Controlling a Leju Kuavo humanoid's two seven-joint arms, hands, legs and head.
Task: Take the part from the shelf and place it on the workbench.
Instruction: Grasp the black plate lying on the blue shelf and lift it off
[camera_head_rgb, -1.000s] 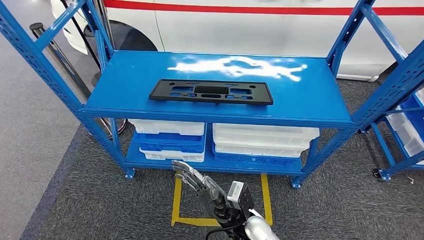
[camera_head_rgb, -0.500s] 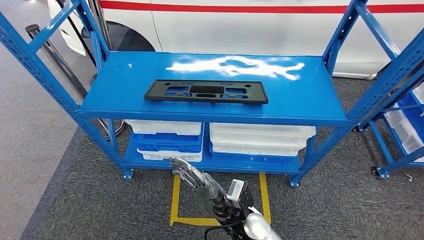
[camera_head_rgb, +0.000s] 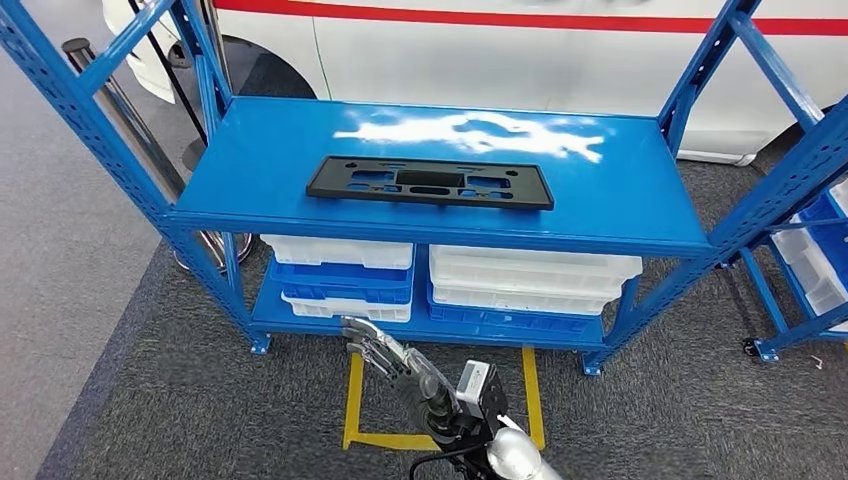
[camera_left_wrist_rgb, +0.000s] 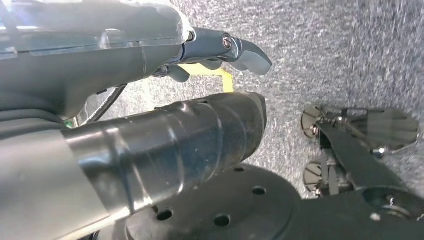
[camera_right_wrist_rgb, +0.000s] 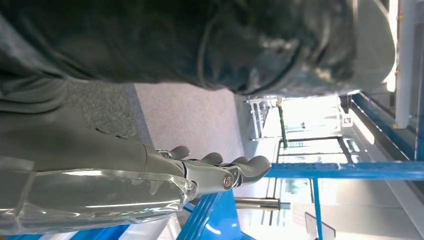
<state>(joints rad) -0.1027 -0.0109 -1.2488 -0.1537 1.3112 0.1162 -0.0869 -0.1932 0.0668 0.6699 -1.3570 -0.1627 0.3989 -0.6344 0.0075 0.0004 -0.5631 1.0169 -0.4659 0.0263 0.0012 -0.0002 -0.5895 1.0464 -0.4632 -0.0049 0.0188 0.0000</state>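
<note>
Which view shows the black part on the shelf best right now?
The head view: the whole black part lies flat on the blue shelf, unobstructed. The right wrist view catches blue shelf framing; the left wrist view looks at carpet.

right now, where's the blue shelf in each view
head view: blue shelf across the middle, black part on its top level.
right wrist view: its blue beam just beyond the right hand's fingers.
left wrist view: not in it.
shared landmark: yellow floor tape, in the head and left wrist views.
</note>
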